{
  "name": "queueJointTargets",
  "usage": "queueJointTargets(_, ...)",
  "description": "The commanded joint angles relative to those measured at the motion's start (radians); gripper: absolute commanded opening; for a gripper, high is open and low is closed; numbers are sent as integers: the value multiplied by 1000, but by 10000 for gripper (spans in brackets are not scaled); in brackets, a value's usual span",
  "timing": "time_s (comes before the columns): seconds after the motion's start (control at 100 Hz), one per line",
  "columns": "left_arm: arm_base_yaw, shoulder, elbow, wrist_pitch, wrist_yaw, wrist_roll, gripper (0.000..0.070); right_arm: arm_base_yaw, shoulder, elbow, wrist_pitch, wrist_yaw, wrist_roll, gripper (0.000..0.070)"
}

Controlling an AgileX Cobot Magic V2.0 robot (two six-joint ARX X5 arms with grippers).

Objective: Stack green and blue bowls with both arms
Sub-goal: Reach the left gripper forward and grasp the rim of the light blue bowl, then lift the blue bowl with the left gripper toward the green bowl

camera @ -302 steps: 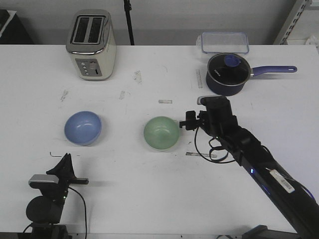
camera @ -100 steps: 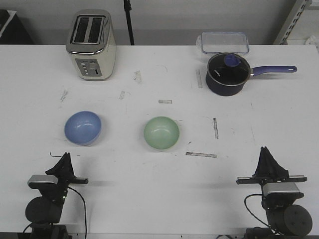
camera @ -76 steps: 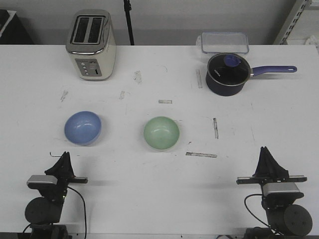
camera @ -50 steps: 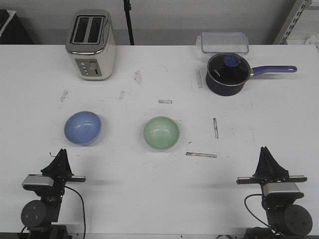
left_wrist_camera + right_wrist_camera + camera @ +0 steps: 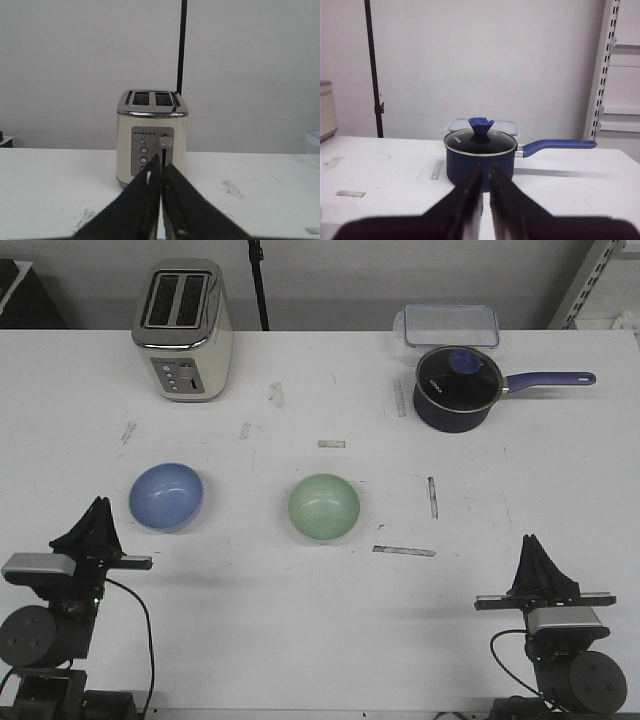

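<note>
The light blue bowl (image 5: 166,496) sits upright on the white table (image 5: 300,620) at the left. The pale green bowl (image 5: 324,507) sits upright near the middle, apart from it. My left gripper (image 5: 97,503) is shut and empty at the front left, its tip a short way left of the blue bowl. My right gripper (image 5: 531,541) is shut and empty at the front right, far from both bowls. Neither bowl shows in the wrist views. The left wrist view shows the shut gripper (image 5: 161,161), and the right wrist view shows the other shut gripper (image 5: 486,168).
A cream toaster (image 5: 184,329) stands at the back left and also shows in the left wrist view (image 5: 152,135). A dark blue lidded saucepan (image 5: 458,388) and a clear lidded box (image 5: 451,325) are at the back right. The saucepan also shows in the right wrist view (image 5: 480,155).
The right arm drew back from beside the green bowl to the front right, then stayed still. The left arm has just risen straight up.
</note>
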Motion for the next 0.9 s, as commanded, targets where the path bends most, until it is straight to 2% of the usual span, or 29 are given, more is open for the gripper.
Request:
queueJointTargets(0.0, 0, 83, 55, 8, -5, 5, 1, -2, -2, 6, 10, 0, -1, 15)
queueJointTargets(0.16, 0, 277, 191, -63, -5, 5, 1, -2, -2, 6, 10, 1, -1, 15)
queueJointTargets(0.47, 0, 585, 467, -502, -4, 2, 1, -2, -2, 6, 10, 0, -1, 15)
queueJointTargets(0.61, 24, 698, 592, -706, 0, -41, 2, -2, -2, 6, 10, 0, -1, 15)
queueJointTargets(0.75, 75, 801, 717, -886, 18, -140, 2, -2, -2, 6, 10, 1, -1, 15)
queueJointTargets(0.83, 113, 845, 770, -955, 61, -181, 2, -2, -2, 6, 10, 0, -1, 15)
queueJointTargets(0.89, 149, 866, 793, -984, 134, -190, 2, -2, -2, 6, 10, 0, -1, 15)
